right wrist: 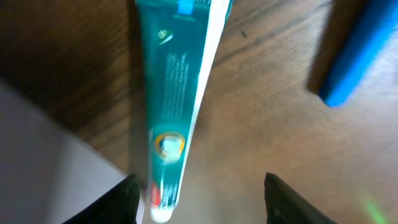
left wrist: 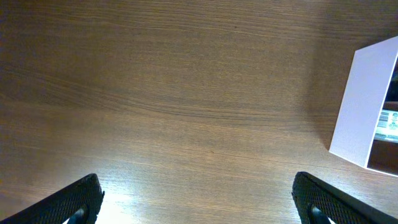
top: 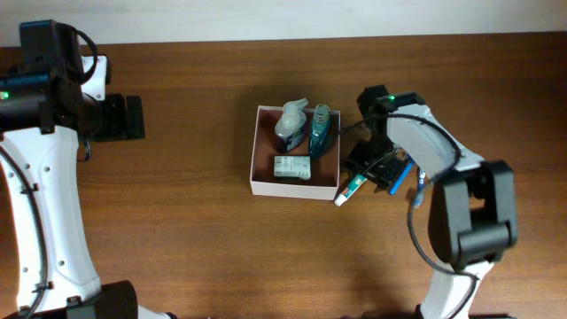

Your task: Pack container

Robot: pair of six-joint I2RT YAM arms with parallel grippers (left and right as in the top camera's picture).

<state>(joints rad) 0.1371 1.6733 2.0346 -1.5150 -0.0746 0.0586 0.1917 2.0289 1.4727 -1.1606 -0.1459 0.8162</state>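
Note:
The container (top: 266, 146) is a square white box with a reddish-brown inside at the table's middle. It holds a grey-white bottle (top: 291, 124), a teal item (top: 320, 130) and a white-and-green packet (top: 292, 167). A teal toothpaste tube (top: 352, 188) lies on the table by the container's right front corner. My right gripper (top: 372, 168) is open just above it. In the right wrist view the tube (right wrist: 174, 106) lies between the fingers (right wrist: 205, 205), close to the left one, beside the container's white wall (right wrist: 43, 162). My left gripper (top: 133, 117) is open and empty at the far left.
A blue stick-like object (top: 400, 177) lies to the right of the tube and also shows in the right wrist view (right wrist: 354, 56). The left wrist view shows bare wood, its open fingers (left wrist: 199, 199), and the container's wall (left wrist: 364, 106) at the right edge.

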